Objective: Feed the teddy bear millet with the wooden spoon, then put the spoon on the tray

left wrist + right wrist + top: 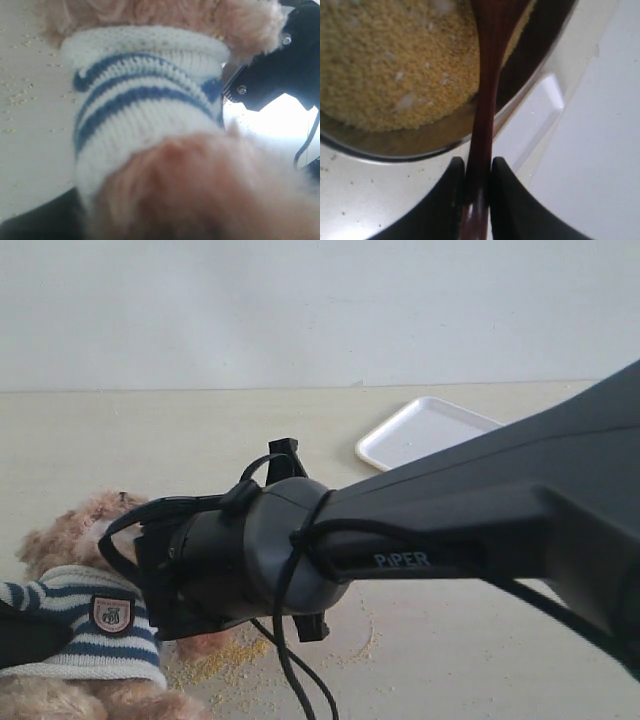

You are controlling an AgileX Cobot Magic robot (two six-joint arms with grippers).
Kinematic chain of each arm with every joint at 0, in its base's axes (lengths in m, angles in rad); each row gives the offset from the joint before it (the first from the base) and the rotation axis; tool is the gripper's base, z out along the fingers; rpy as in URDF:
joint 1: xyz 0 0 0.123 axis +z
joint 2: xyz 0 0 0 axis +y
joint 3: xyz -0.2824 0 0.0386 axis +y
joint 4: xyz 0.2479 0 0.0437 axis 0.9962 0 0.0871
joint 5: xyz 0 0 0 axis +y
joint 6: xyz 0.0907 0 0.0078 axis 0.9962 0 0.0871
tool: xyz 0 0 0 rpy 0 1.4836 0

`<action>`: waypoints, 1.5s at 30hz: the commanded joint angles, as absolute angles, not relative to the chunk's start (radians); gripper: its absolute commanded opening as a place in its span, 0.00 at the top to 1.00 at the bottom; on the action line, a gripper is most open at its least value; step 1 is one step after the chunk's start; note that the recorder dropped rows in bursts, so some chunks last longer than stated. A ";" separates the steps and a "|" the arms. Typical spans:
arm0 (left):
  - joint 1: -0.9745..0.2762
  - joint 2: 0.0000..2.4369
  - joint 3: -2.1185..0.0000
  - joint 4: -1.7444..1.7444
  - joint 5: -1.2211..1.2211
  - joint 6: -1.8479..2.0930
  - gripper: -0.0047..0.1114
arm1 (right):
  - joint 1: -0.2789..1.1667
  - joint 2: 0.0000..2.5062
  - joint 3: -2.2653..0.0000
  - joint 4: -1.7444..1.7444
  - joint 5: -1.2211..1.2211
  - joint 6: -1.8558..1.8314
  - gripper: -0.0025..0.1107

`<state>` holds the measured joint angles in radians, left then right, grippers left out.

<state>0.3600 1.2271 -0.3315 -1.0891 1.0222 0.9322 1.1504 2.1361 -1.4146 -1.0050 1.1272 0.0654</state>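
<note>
The teddy bear leans at the table's left front in its striped sweater. My left gripper shows as a dark shape against the bear's side. Its fingers are buried in fur in the left wrist view, closed on the bear. My right gripper is shut on the handle of the wooden spoon. The spoon's bowl reaches over the millet, which is heaped in a steel bowl. The white tray lies empty at the back right. In the exterior view the spoon and bowl are hidden behind the right arm.
The right arm crosses the exterior view from the right toward the bear and blocks the table's middle. Loose millet grains are scattered on the table beside the bear. A black part of the right gripper hangs close to the bear's head.
</note>
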 commanded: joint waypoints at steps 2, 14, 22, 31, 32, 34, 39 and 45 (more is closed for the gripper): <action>0.362 1.231 -0.335 -1.103 1.036 0.936 0.92 | 1.150 2.130 -1.419 -0.905 1.108 0.040 0.91; 0.362 1.231 -0.335 -1.103 1.036 0.936 0.92 | 1.146 2.075 -1.419 -0.824 1.110 0.000 0.91; 0.362 1.231 -0.335 -1.103 1.036 0.936 0.92 | 1.146 2.073 -1.433 -0.764 1.115 -0.012 0.91; 0.362 1.231 -0.335 -1.103 1.036 0.936 0.92 | 1.146 2.069 -1.521 -0.700 1.185 -0.043 0.91; 0.362 1.231 -0.335 -1.103 1.036 0.936 0.92 | 1.146 2.069 -1.523 -0.700 1.200 -0.048 0.91; 0.362 1.231 -0.335 -1.103 1.036 0.936 0.92 | 1.146 2.069 -1.525 -0.700 1.221 -0.058 0.91; 0.362 1.231 -0.335 -1.103 1.036 0.936 0.92 | 1.146 2.069 -1.525 -0.659 1.221 -0.062 0.91; 0.362 1.231 -0.335 -1.103 1.036 0.936 0.92 | 1.143 2.055 -1.525 -0.608 1.221 -0.062 0.91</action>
